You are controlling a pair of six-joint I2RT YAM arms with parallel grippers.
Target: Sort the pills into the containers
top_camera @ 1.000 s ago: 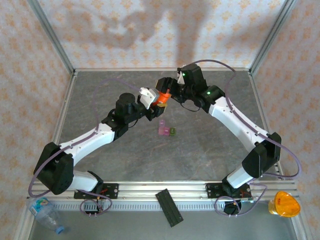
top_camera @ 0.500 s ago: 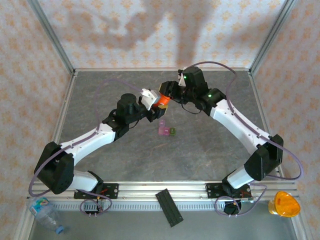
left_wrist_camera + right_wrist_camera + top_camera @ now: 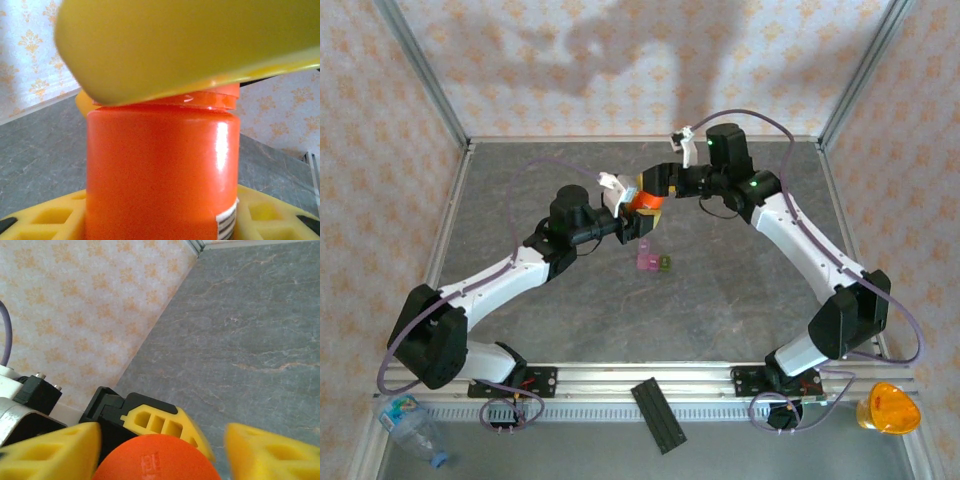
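Containers: the tiny joined translucent pink cube boxes with one dark green box (image 3: 653,262) sit on the grey marbled tabletop (image 3: 740,290), near my grippers but touching neither. I cannot tell if any pill lies inside.
Bottle: the orange cylindrical plastic bottle (image 3: 160,170) is clamped in my left gripper (image 3: 628,205), off the table.
Cap: its orange cap (image 3: 150,462) is on. My right gripper (image 3: 160,447) straddles it, jaws spread, gripping nothing.
Progress: early, I judge. Uncapping, pouring and sorting are all left.
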